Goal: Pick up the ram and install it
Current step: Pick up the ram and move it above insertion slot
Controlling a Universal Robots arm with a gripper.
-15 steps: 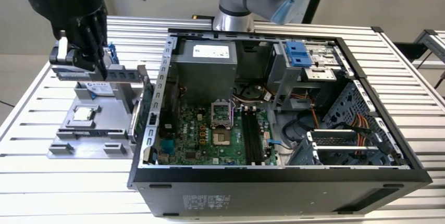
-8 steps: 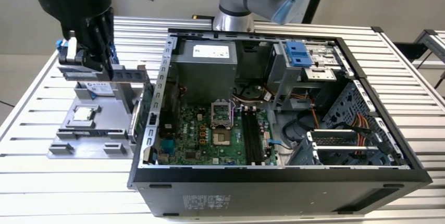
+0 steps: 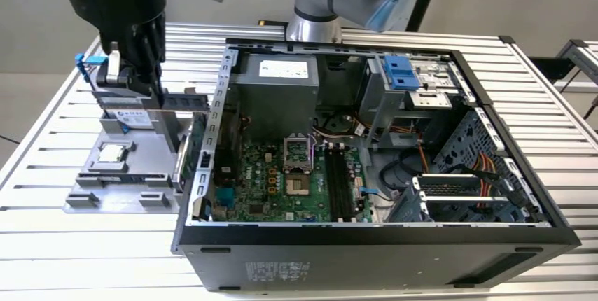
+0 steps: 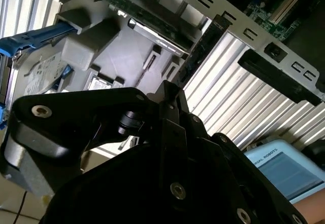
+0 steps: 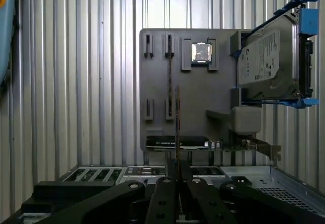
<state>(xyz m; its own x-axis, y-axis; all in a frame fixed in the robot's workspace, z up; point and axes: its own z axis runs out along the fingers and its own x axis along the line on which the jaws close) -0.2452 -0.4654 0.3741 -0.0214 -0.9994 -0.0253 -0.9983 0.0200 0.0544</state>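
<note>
The gripper (image 5: 176, 178) is clamped on the ram (image 5: 176, 127), holding it edge-on over the gray tray (image 5: 157, 82), near the hard drive (image 5: 264, 56) standing on that tray.

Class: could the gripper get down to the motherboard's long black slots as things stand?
Probably yes: the gripper, holding the ram, is outside the open-topped case, and the slots lie bare, nothing crossing them.

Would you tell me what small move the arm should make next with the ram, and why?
Probably a small move sideways toward the case, at about the same height: in the first wrist view the gripper looks shut on the ram, edge-on over the gray holder, and in the exterior view the motherboard's black slots lie beyond the case wall.
</note>
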